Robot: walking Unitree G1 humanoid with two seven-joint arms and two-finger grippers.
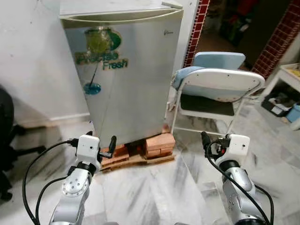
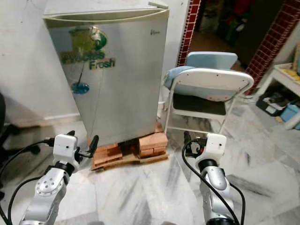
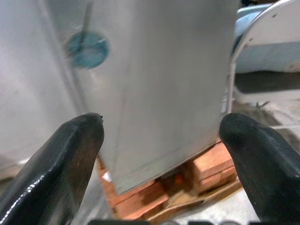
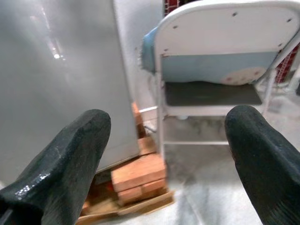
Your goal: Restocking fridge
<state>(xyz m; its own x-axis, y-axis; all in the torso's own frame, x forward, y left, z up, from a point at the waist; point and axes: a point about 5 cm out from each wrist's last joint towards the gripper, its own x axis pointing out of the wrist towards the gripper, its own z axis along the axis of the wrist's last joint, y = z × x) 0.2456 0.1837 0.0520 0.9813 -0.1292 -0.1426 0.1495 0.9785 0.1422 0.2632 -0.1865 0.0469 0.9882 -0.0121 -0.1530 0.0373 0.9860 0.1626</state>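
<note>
Standing shut ahead of both grippers' spread, empty fingers [image 3: 70, 154] is the fridge [image 1: 131, 79].

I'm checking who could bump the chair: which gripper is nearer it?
Right. The right gripper hovers over the floor just in front of the chair; the left gripper is across by the fridge, near its brick base.
</note>
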